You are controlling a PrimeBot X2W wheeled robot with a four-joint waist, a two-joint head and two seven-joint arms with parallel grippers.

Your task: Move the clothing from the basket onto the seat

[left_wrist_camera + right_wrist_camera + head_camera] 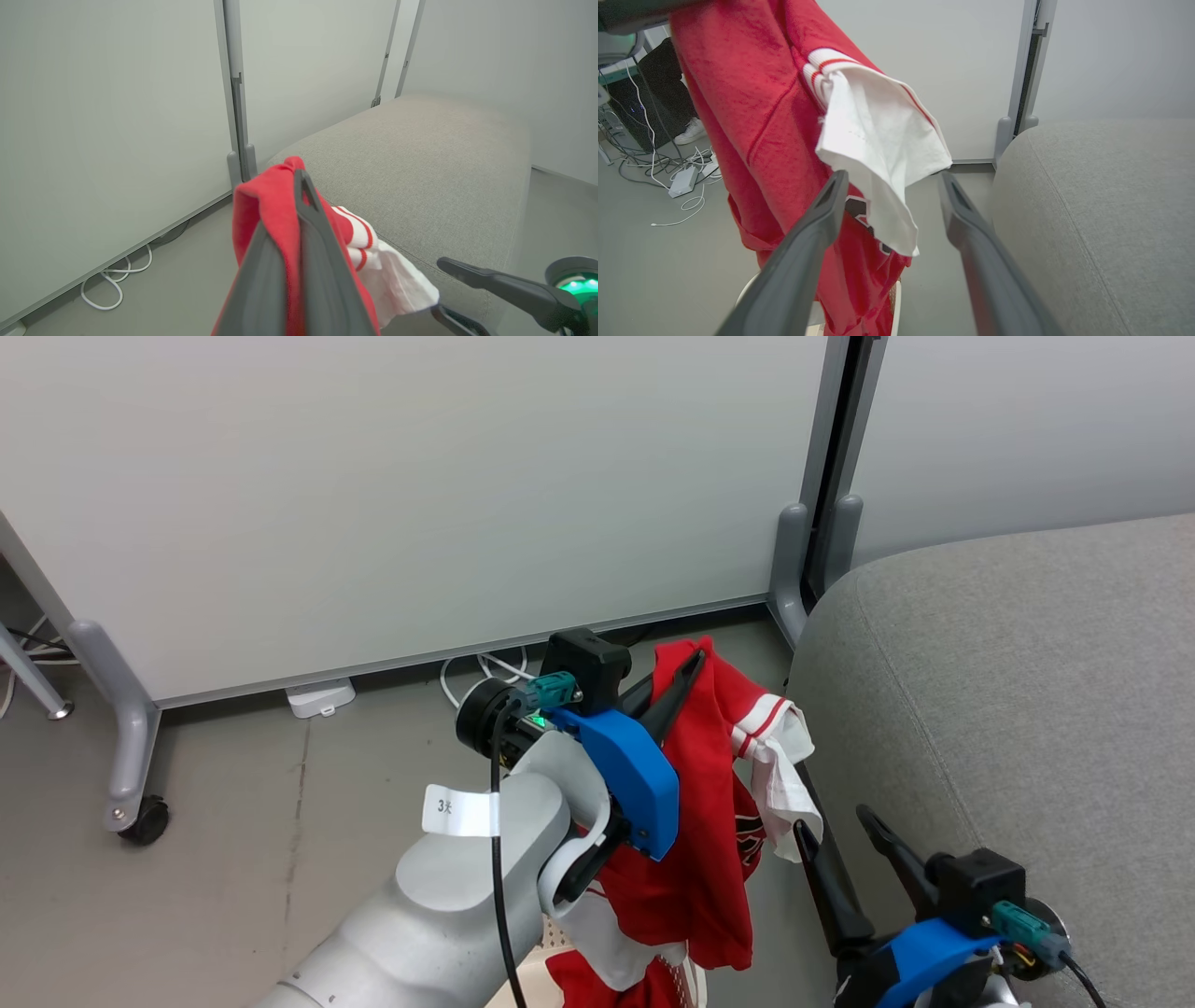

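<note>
- Above the basket (557, 938), at the left end effector (686, 677): pressed together on a top fold of the clothing (709, 859), the red garment with white striped trim. Held high, probably to lift the hanging length clear of the rim before any swing toward the seat (1027, 663).
- Below the pinch: long free drape, white sleeve panel turned out on the seat side. Lower hem down at basket level; touching the rim or not, cannot tell.
- At the right end effector (834, 826): spread wide, pinching nothing, low and just beside the seat's rounded edge. Fingers aimed up at the dangling white panel; likely on standby to support it, or simply kept out of the way.
- In the basket: more red fabric (583, 982) at the bottom of the head view. Second garment or trailing end, cannot tell.
- On the visible part of the seat: no clothing. Transfer judged under way, nothing delivered.
- On the left forearm: white paper tag (457, 810), "3" plus one character too small to read.
- On the garment front: dark print (752, 845), folded over, unreadable.
</note>
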